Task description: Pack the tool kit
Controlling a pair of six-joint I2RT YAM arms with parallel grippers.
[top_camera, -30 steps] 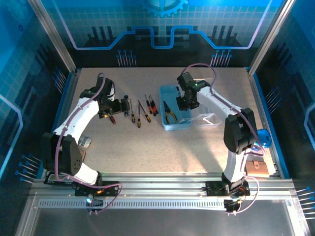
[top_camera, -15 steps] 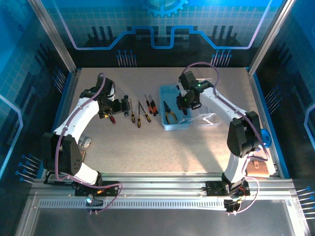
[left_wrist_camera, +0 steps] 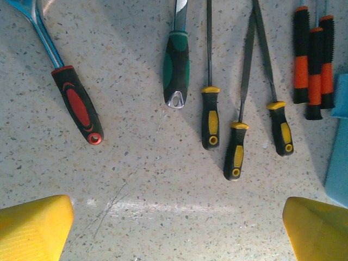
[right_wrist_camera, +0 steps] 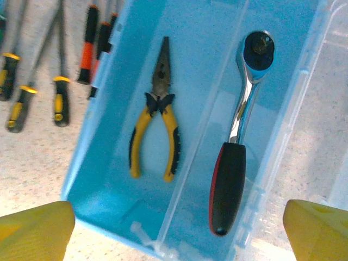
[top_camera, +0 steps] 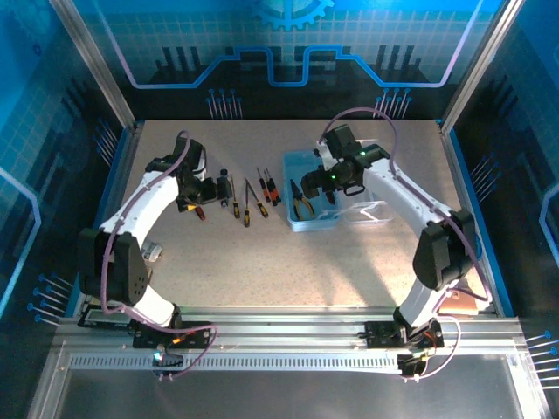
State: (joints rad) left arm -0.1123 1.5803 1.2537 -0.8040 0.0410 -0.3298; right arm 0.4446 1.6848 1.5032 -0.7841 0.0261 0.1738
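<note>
Box (right_wrist_camera: 136, 201) beneath right tool (right_wrist_camera: 175, 234): pointed down, jaws spread wide.

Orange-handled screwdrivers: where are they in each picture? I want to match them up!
Top external: the orange-handled screwdrivers lie near the middle, just left of the blue box.
Left wrist: top right corner, with the box's edge at the right border.
Right wrist: top left, just outside the box's left wall.
Shared landmark: the blue box, always right beside them.
</note>
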